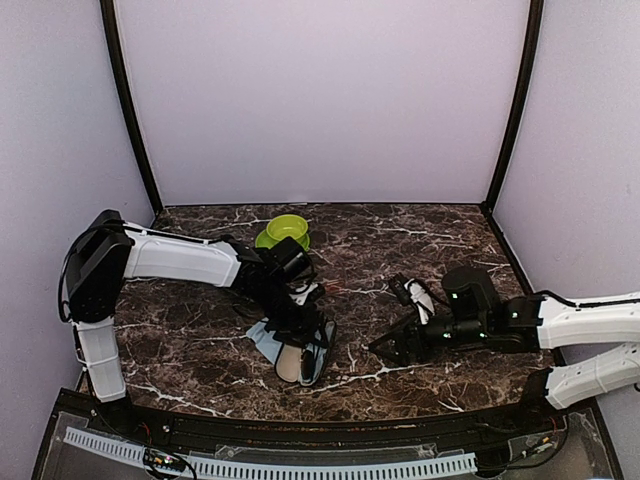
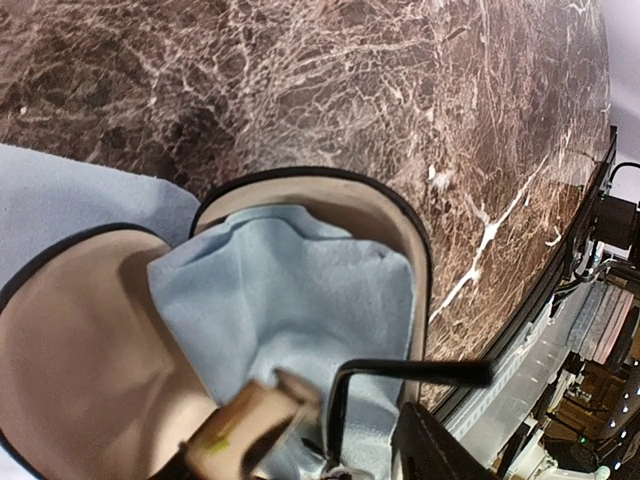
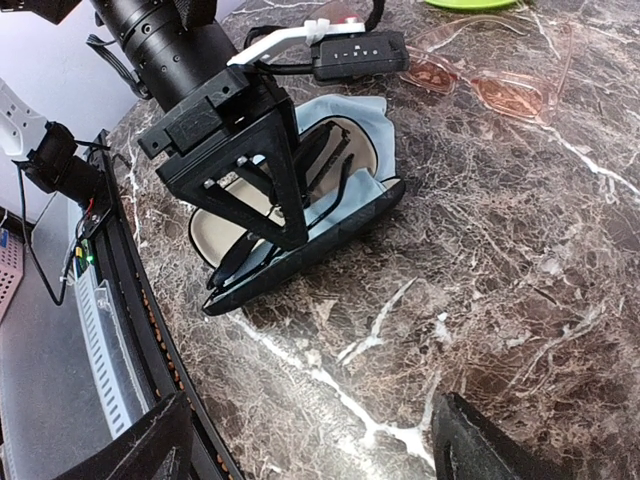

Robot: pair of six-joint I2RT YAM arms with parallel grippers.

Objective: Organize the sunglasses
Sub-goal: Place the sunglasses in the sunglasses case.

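This is a robot laboratory cell. I work inside a box of plain pale walls (image 1: 320, 100) joined by black corner posts (image 1: 128, 110). The tabletop (image 1: 420, 235) is a dark sheet with a marble pattern. My left arm (image 1: 180, 258) and my right arm (image 1: 590, 320) stand at the lower edge of the top view. Along that edge runs a white slotted cable duct (image 1: 270, 465). At the left of the right wrist view, loose wires (image 3: 40, 270) hang beside a small green light (image 3: 90, 258). My left end effector (image 3: 300, 215) is a bare black frame of machine parts.
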